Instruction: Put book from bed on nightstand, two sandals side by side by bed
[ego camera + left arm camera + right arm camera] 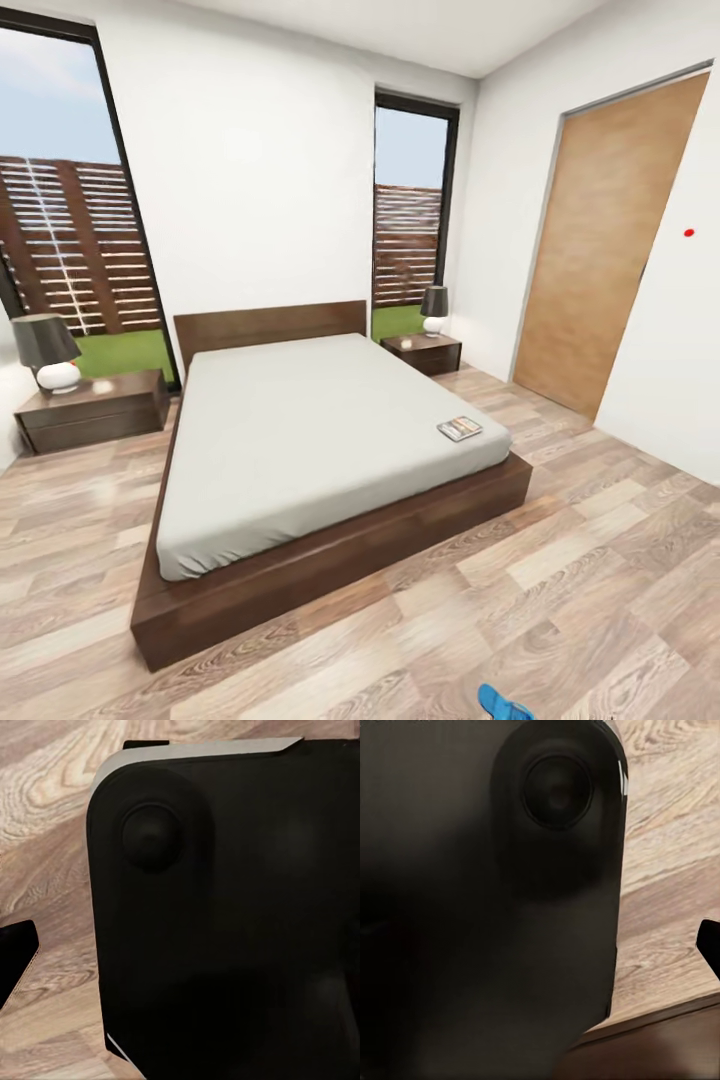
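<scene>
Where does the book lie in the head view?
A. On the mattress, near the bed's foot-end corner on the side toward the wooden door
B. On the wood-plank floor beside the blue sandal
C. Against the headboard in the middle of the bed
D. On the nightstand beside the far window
A: the book lies flat on the pale grey mattress of the bed, near the foot-end corner toward the wooden door, far from the headboard.

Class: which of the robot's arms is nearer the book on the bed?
Probably right: the book lies right of centre on the bed; where each arm sits cannot be told.
</scene>
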Controlling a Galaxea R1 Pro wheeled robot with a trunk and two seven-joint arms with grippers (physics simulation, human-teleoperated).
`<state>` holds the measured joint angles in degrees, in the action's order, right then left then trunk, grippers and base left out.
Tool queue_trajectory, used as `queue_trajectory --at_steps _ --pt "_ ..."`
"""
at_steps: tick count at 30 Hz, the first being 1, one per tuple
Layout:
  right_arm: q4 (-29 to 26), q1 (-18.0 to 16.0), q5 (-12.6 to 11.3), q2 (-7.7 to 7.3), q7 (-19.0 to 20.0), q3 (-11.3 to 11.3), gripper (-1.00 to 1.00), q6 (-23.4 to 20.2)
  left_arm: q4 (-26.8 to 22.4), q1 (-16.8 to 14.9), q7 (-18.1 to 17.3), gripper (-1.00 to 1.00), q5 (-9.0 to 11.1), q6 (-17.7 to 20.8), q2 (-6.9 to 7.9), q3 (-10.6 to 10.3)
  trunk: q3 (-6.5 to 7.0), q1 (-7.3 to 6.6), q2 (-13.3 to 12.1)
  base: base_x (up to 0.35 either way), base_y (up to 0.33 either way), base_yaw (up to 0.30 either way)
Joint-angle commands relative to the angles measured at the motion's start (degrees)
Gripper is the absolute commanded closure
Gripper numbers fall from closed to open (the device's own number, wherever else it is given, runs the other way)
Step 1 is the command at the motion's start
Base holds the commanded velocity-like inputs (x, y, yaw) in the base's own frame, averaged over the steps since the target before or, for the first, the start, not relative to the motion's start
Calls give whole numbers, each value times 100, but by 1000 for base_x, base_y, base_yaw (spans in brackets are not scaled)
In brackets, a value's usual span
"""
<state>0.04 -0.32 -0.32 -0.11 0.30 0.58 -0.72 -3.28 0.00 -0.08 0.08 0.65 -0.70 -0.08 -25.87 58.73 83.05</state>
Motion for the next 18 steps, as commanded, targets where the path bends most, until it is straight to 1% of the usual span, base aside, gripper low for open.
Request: queue_trajectory --at_steps 1,18 --pt "2 -3 -3 -3 3 5 -100 -8 -9 0 -1 -100 -1 6 0 3 -3 0 3 0 0 -284" --pt "-2 -3 -3 -2 5 4 -100 -8 -25 0 -3 -100 -4 -4 0 8 40 0 3 0 0 -283"
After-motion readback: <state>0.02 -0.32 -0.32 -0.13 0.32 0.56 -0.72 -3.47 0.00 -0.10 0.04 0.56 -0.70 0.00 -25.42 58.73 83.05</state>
